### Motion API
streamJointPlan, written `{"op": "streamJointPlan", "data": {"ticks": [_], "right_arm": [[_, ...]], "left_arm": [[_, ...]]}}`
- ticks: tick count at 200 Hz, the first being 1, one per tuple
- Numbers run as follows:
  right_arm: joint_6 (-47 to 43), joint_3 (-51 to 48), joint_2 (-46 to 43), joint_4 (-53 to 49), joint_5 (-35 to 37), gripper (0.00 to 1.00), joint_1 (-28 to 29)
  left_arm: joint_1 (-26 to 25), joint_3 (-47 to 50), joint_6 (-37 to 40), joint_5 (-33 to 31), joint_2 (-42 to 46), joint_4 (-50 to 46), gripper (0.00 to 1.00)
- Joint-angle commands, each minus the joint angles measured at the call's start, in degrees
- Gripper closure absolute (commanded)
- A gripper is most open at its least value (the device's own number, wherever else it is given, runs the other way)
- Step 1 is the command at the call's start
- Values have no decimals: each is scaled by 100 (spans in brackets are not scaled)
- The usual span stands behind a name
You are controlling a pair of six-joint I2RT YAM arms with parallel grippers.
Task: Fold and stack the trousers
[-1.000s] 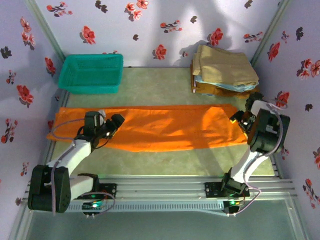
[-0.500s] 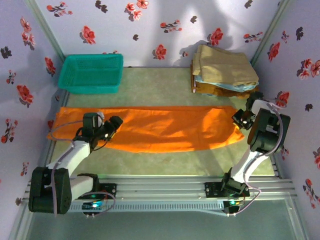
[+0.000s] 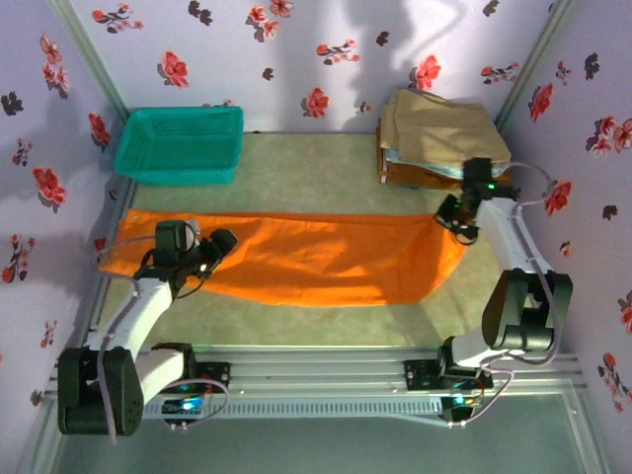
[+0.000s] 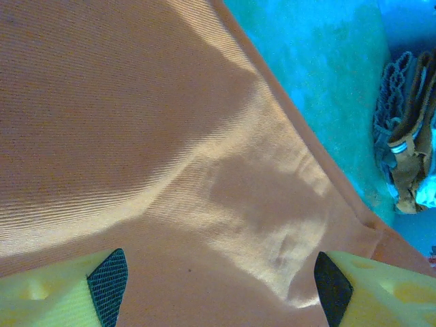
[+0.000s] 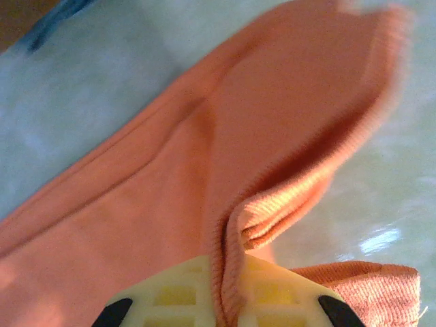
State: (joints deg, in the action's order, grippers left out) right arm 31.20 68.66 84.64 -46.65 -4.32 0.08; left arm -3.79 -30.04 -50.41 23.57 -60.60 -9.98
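Observation:
The orange trousers (image 3: 306,259) lie stretched left to right across the green table. My right gripper (image 3: 455,219) is shut on their right end, and that end is pulled up and in toward the back. In the right wrist view the ribbed hem (image 5: 272,218) is bunched and pinched between the yellow fingers of my right gripper (image 5: 228,303). My left gripper (image 3: 211,253) hovers open over the left part of the trousers. In the left wrist view its two fingertips (image 4: 109,286) stand wide apart above flat orange cloth (image 4: 170,136), with nothing between them.
A teal basket (image 3: 180,144) sits at the back left. A stack of folded tan, light blue and brown garments (image 3: 440,138) sits at the back right, just behind the right gripper. Flowered walls close in three sides; a metal rail (image 3: 326,370) runs along the near edge.
My right gripper has shut on the trousers' right end and carried it back and to the left, lifting that corner. The left gripper has drifted slightly left and stays open.

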Motion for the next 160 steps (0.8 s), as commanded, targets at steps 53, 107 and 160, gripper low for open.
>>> {"op": "streamJointPlan", "data": {"ticks": [53,107,160], "right_arm": [[1363,1338,773,-148,1003,100,3612],[1927,2666,2353,57,1198,100,4839],[2436,2986,2623,502,1342,100,5010]], "left_arm": [[524,-483,172,57,-443,-319,22],[625,-484,198,121,-573,-272,22],[667,-472,174,187,-593,-215,22]]}}
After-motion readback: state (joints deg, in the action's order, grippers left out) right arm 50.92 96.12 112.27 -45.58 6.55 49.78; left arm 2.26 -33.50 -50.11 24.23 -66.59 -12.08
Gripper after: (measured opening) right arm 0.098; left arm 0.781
